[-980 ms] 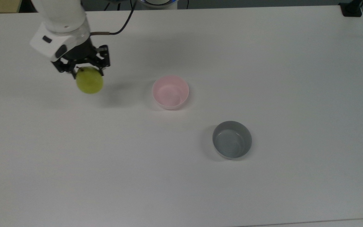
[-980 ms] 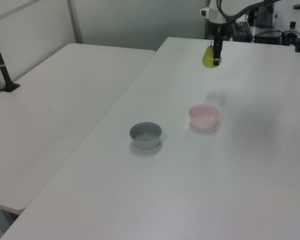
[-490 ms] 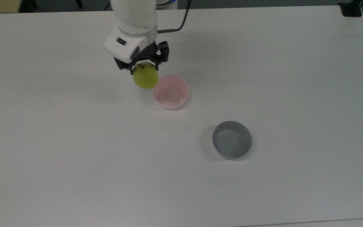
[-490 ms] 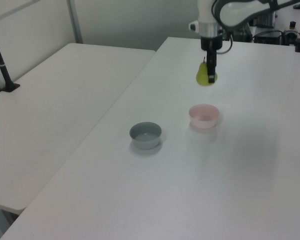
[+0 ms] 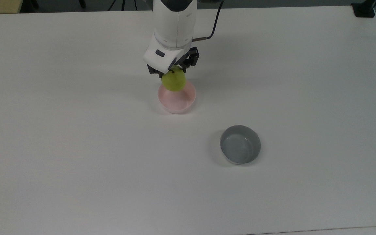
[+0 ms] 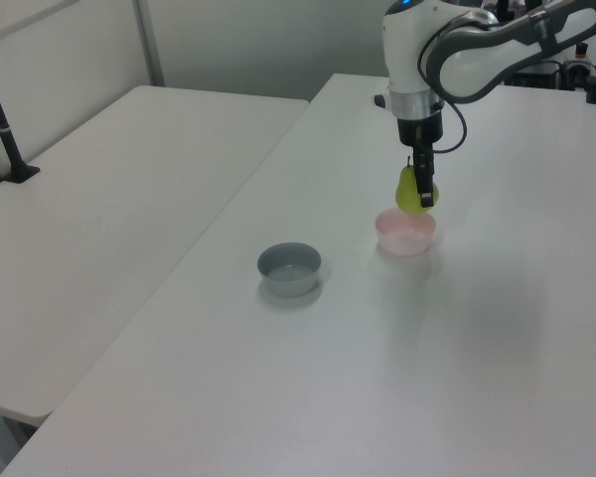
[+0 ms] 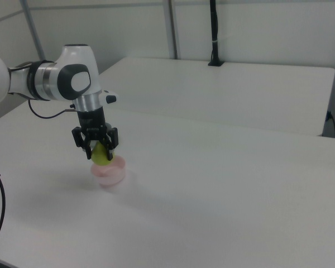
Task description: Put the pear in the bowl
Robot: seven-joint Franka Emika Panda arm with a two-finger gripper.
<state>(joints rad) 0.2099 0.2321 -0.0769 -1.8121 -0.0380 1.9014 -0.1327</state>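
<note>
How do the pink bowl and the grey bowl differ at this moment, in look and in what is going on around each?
The pink bowl is pale pink; the grey bowl is dull grey. The gripper holds the pear just above the pink bowl, while nothing hangs over the grey bowl. In the top view the pink bowl sits nearer the arm, the grey bowl lower and to the top view's right. Both are small, round, upright and empty on the white table.

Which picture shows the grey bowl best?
The top view: the grey bowl sits in the open and you look straight into it. The left view shows it smaller, from the side, also in the open.
</note>
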